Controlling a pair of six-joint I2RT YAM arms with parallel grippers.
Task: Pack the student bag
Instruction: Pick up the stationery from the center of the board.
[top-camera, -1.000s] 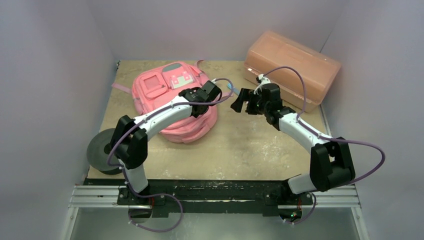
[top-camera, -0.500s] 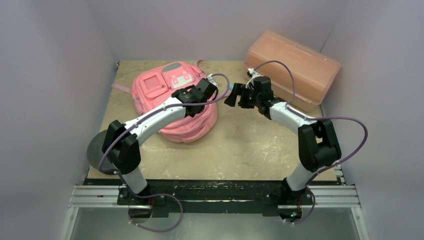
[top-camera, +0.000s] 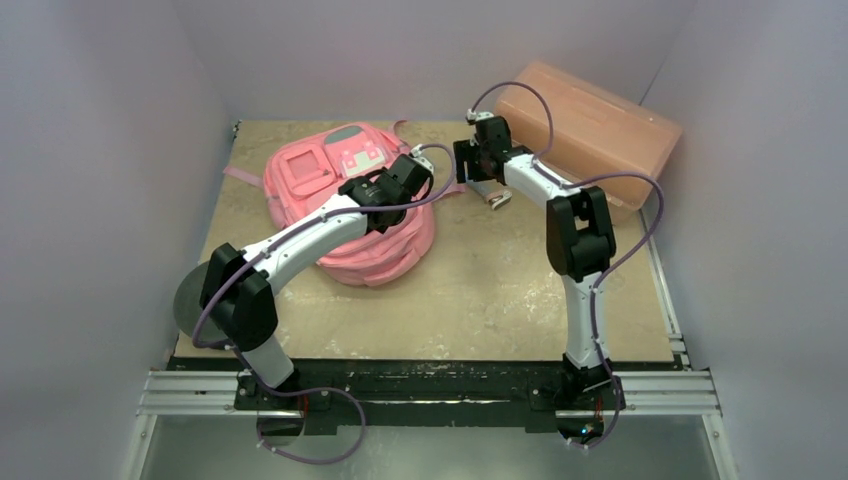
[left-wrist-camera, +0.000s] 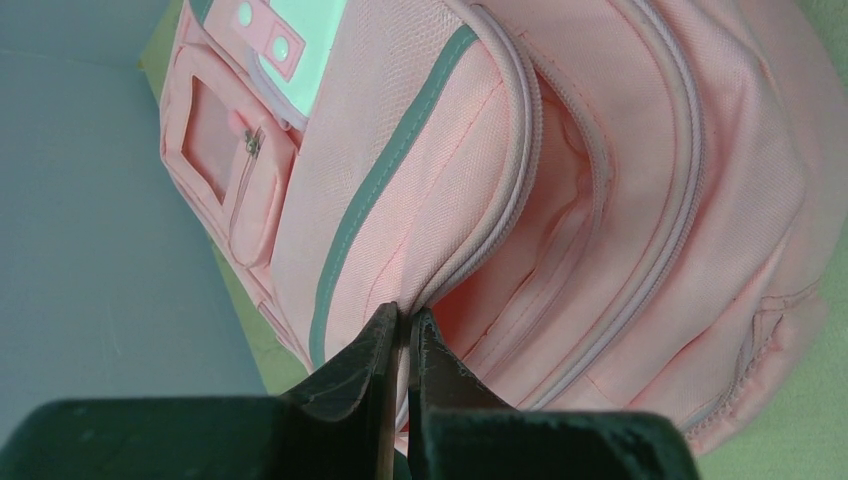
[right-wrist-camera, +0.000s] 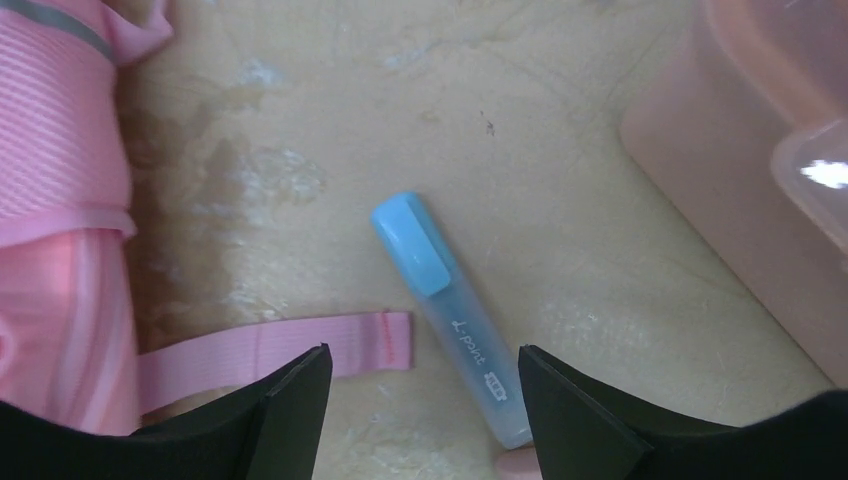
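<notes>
"Well, where does it stand?"

"The soft pink fabric student bag (top-camera: 305, 185) lies front-up toward the far left of the worktop (top-camera: 480, 290). The left jaws are pinched shut on the piped edge of its zip opening, with only a thin fold of cloth between them. The right jaws hang wide open and empty over a translucent light-blue highlighter pen with a blue cap (right-wrist-camera: 452, 312). It lies on the worktop between the bag and the rigid translucent orange-pink plastic box (top-camera: 590, 130)."

"So what could go wrong?"

"Two things, I'd say. The pen lies slantwise to the right jaws, and only its tail end sits between the tips — closing from here would likely catch that end alone. A smooth plastic barrel held that way could swivel or squirt out. Also, the loose end of the flat pink strap (right-wrist-camera: 300, 355) lies just beside the pen, close to one tip, so it might get nipped too and drag the bag."

"And the left side?"

"The hold there looks slight — if the fold slips free, the opening would sag shut and the pen would have nowhere to go."
</notes>
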